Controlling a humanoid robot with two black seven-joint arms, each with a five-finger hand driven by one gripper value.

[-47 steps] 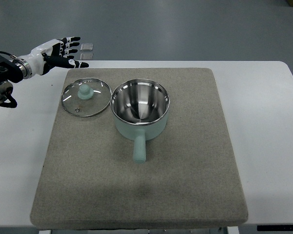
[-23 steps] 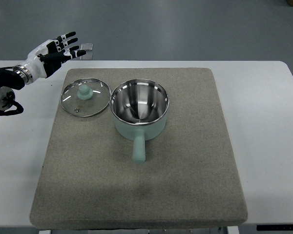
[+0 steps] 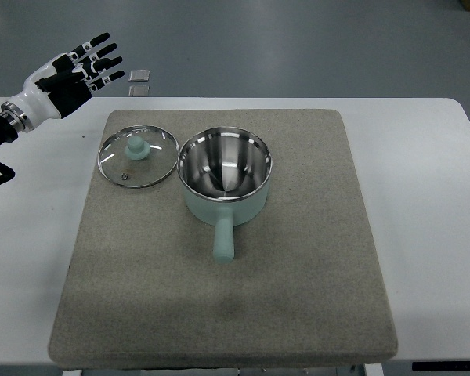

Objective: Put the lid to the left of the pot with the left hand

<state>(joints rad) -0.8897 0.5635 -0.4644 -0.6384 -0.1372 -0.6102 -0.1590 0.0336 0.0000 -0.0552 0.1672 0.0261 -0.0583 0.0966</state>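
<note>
Moved: left hand point(image 3: 66, 72) has lifted up and back toward the far left corner, away from the lid point(image 3: 139, 157).
Hand: fingers spread wide, holding nothing.
Lid: flat on the grey mat point(image 3: 298, 298), touching the pot's left rim.
Pot point(image 3: 224, 176): uncovered, handle pointing toward the near edge.
Tabletop point(image 3: 431, 235): white.

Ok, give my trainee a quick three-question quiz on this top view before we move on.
1. True or false: the round glass lid with the pale green knob lies on the grey felt mat.
2. Which side of the pale green steel-lined saucepan is the lid on: A picture left, B picture right, C on top?
3. Fill in: the left hand is ____ and holds nothing.

Key: 1 true. 2 A. 3 open.
</note>
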